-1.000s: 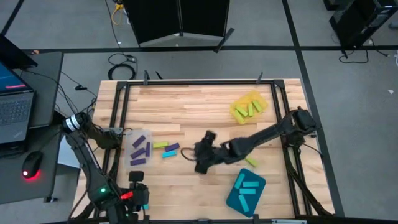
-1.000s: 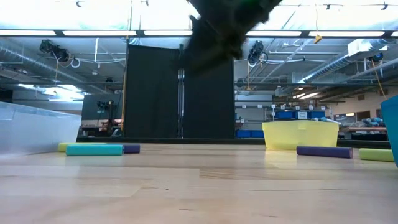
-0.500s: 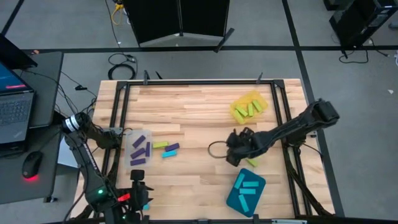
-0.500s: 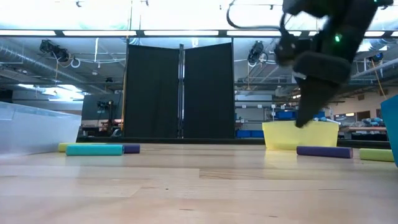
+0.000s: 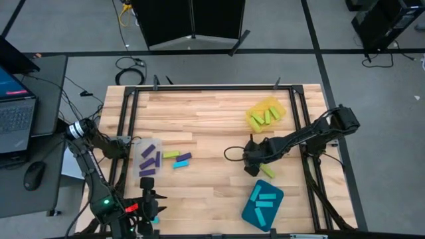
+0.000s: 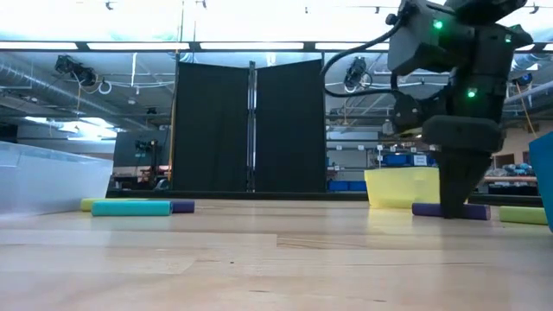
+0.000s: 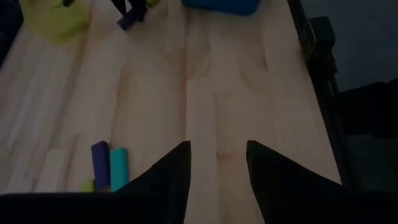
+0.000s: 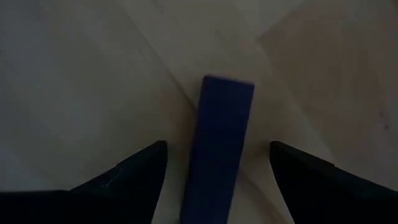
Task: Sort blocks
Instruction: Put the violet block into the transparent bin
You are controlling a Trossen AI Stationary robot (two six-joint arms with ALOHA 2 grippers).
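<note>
1. Since a second ago my right hand (image 5: 253, 167) has swung from the middle of the tabletop (image 5: 212, 113) toward the right half of the overhead frame and come down low over a purple block (image 6: 449, 210).
2. My right hand stands wide open, its two fingers (image 8: 127, 174) straddling that purple block (image 8: 217, 143), one on each side with bare wood showing between finger and block; it grips nothing.
3. In the low view the purple block lies flat on the wood at the right of the frame, just before the yellow tray (image 6: 415, 186), with a yellow-green block (image 6: 523, 214) beside it.
4. My left hand (image 5: 147, 214) waits at the lower left edge of the overhead frame, fingers (image 7: 165, 180) partly apart and holding nothing.
5. Three loose blocks lie left of centre: a yellow-green one (image 5: 170, 154), a purple one (image 5: 184, 158) and a cyan one (image 5: 178, 164), close together.
6. Left of them, the clear tray (image 5: 137, 147) holds several purple blocks (image 5: 149, 160).
7. At the upper right, yellow-green blocks (image 5: 267, 117) lie in the yellow tray (image 5: 255, 122).
8. At the lower right, the teal tray (image 5: 250, 211) holds cyan blocks (image 5: 265, 199).
</note>
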